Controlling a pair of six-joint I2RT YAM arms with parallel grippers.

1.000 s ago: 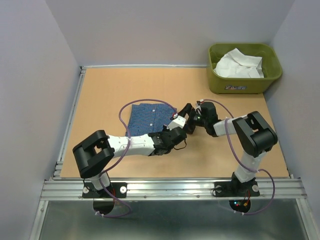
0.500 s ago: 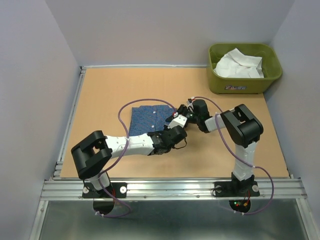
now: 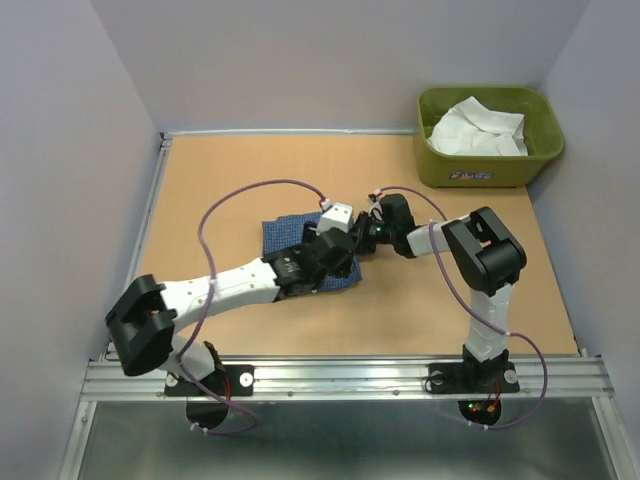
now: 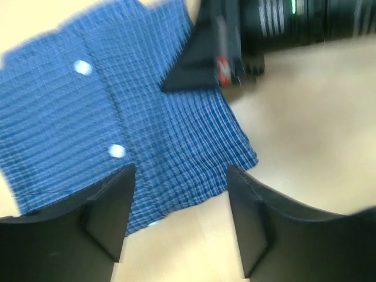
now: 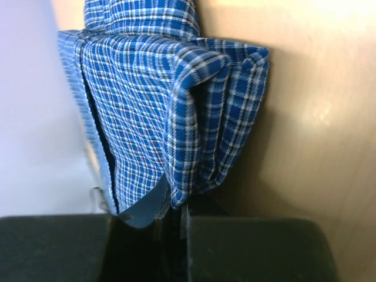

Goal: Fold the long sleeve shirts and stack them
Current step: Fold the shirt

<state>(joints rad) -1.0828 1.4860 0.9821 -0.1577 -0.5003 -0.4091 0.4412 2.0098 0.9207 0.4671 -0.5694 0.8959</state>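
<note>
Pale grey walls close in on three sides of a light wooden table — evenly lit — with a metal rail along its near edge.

The blue shirt is soft, finely checked woven cloth. The table looks like smooth matt wood; the tub, smooth plastic.

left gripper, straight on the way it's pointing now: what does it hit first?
Most likely the blue shirt, which fills the view between the left gripper's open fingers. The right gripper, pinching the shirt's far edge, lies beyond it. Depth is unclear.
</note>
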